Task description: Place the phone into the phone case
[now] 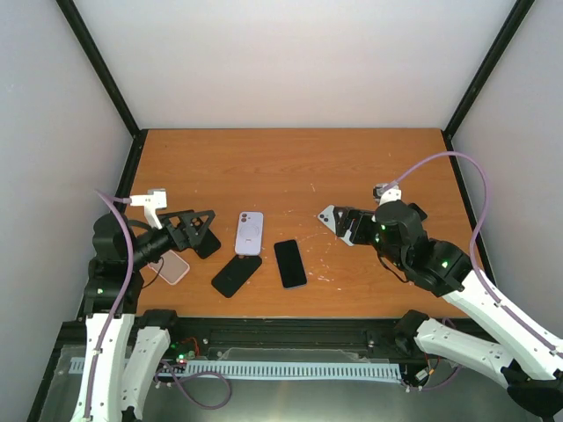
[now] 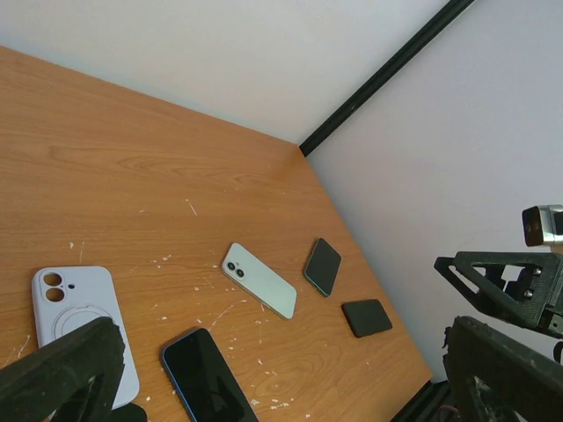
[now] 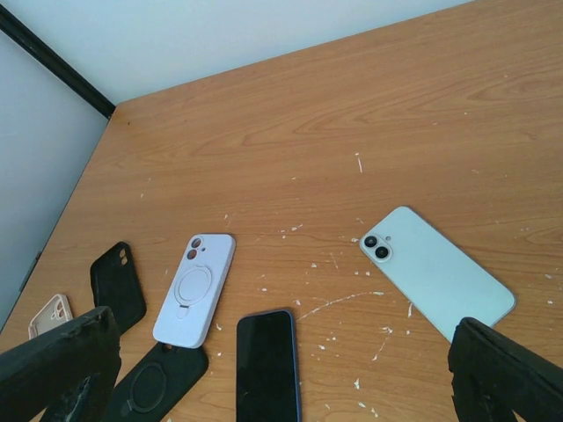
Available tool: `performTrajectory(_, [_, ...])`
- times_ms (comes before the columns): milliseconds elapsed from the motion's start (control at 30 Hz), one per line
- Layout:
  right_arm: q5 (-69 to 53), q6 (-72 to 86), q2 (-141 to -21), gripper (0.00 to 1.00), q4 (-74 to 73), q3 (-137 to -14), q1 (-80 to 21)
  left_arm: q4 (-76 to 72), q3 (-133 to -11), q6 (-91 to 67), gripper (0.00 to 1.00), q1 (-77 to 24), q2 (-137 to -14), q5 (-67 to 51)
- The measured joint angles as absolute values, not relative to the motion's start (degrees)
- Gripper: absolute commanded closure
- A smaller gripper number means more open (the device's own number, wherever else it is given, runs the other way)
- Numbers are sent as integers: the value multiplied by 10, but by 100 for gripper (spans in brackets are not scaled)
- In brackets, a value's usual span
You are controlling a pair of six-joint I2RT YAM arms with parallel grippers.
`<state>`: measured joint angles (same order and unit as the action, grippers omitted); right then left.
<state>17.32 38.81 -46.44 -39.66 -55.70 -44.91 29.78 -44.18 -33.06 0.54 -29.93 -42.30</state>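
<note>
Where lavender case (image 1: 249,233) lies, black case (image 1: 236,275) touching, dark phone (image 1: 289,263) beside

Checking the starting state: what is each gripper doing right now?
Left gripper: open, holding nothing.
Right gripper: open, holding nothing.

A scuffed wooden table (image 1: 290,167) carries a lilac phone case (image 1: 249,233) lying back-up, with a dark-screened phone (image 1: 289,263) just beside it. Nearby lie a black ring case (image 1: 236,275), another black case (image 3: 117,283), a beige case (image 3: 53,316) and a pale green phone (image 3: 435,271), camera-up. Two dark flat items (image 2: 323,266) lie towards the table's right edge.
</note>
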Motion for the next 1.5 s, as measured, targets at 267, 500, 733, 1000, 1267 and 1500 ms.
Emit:
performTrajectory(267, [170, 388, -462, 0, -388, -540, -446, 300, -440, -322, 1, 7, -287, -415])
performTrajectory(500, [165, 385, -480, 0, -372, -524, -446, 300, -430, -318, 0, 9, -306, -405])
performTrajectory(733, [159, 326, -568, 10, -336, -516, -445, 289, -401, -318, 1, 9, -367, -407])
performTrajectory(1000, [140, 240, -722, 32, -299, -517, -415, 274, -366, -331, 1, 10, -384, -389])
performTrajectory(1267, [39, 297, -821, 35, -239, -522, -424, 253, -321, -366, 3, 10, -453, -378])
performTrajectory(1500, [32, 366, -922, 28, -237, -550, -494, 239, -295, -383, 3, 10, -491, -375])
